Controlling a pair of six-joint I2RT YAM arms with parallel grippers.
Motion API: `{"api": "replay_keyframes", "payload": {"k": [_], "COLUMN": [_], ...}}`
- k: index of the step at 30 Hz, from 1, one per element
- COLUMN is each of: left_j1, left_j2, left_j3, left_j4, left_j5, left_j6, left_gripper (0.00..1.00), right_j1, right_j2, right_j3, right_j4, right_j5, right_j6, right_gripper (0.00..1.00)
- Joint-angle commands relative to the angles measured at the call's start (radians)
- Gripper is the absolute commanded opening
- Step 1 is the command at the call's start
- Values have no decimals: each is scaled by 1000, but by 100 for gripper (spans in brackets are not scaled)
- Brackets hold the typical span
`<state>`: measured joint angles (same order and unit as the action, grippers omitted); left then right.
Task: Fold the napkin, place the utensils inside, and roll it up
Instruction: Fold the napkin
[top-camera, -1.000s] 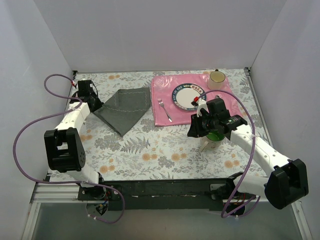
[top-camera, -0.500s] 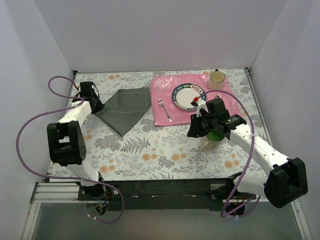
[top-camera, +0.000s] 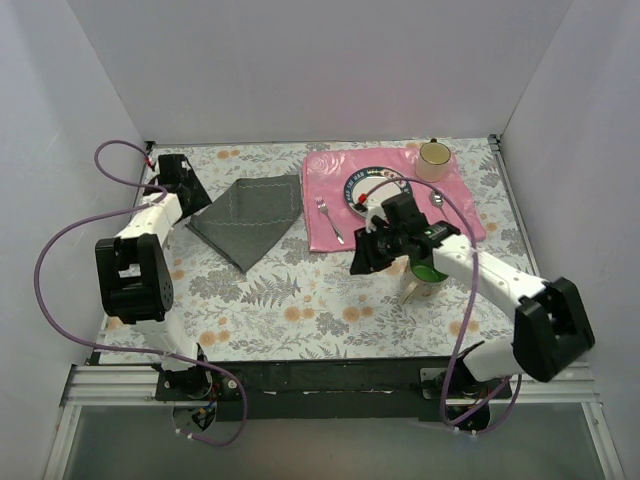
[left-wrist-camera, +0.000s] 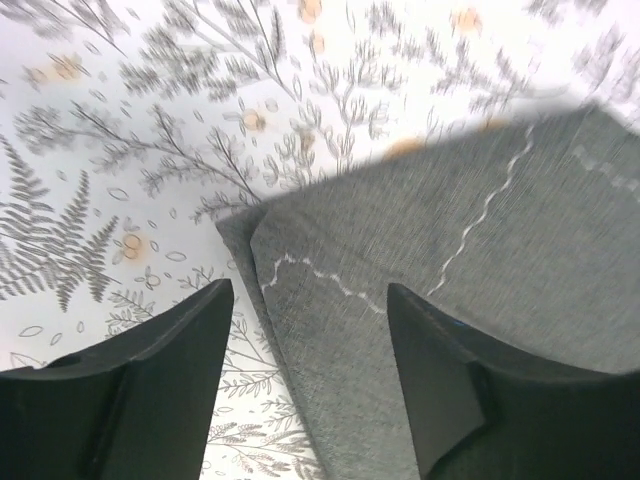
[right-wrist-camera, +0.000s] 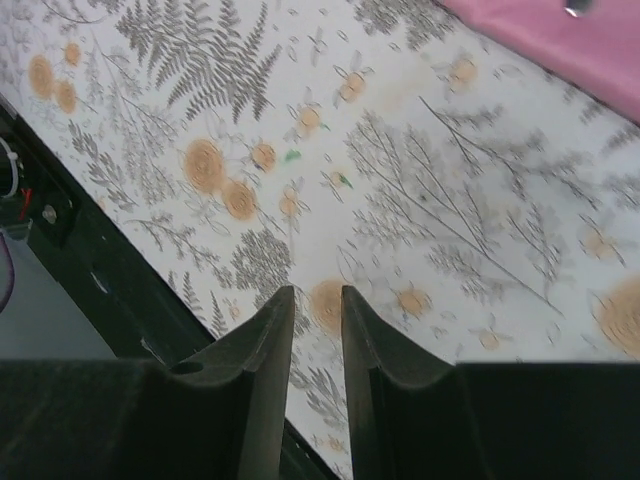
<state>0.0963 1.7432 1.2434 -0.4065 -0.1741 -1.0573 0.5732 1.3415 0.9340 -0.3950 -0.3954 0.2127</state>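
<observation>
The dark grey napkin (top-camera: 250, 213) lies folded into an uneven, roughly five-sided shape on the flowered tablecloth, left of the pink placemat (top-camera: 325, 185). My left gripper (top-camera: 192, 192) hovers open over the napkin's left corner (left-wrist-camera: 450, 250), which lies flat under the spread fingers (left-wrist-camera: 180, 340) with nothing held. A fork (top-camera: 330, 221) rests on the placemat's left part. A small metal utensil (top-camera: 437, 200) lies right of the plate (top-camera: 372, 190). My right gripper (top-camera: 358, 262) hangs just below the placemat's front edge. Its fingers (right-wrist-camera: 270, 330) stand a narrow gap apart over bare tablecloth, empty.
A beige mug (top-camera: 433, 157) stands at the placemat's far right corner. A green round object (top-camera: 432, 271) with a beige piece beside it sits under the right forearm. The pink placemat edge (right-wrist-camera: 560, 50) shows top right in the right wrist view.
My left gripper has opened over the napkin's left corner. The right arm swung left, away from the green object, to the placemat's front edge, and its fingers parted slightly.
</observation>
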Motion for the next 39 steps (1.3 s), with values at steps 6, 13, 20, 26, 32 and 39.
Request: {"api": "replay_keyframes", "payload": {"k": [6, 13, 20, 26, 32, 39], "left_j1": [0, 5, 22, 23, 22, 22], "left_j2": [-172, -93, -11, -69, -135, -62], "left_j3": [-8, -44, -51, -139, -196, -105], "left_j4": [17, 129, 130, 181, 199, 132], "left_j5": [48, 219, 194, 186, 208, 235], "left_j6": [-1, -72, -124, -184, -228, -222], "left_gripper": [49, 22, 15, 13, 13, 14], "right_j1": [120, 136, 149, 146, 137, 139], "right_j2": [410, 674, 893, 1027, 1055, 997], "right_j3": [366, 676, 906, 1002, 963, 970], "right_j4": [241, 289, 272, 297, 236, 179], "right_j5": [-37, -89, -102, -96, -51, -23], "right_j6": [116, 177, 171, 179, 96, 62], "right_gripper": [36, 30, 26, 25, 24, 24]}}
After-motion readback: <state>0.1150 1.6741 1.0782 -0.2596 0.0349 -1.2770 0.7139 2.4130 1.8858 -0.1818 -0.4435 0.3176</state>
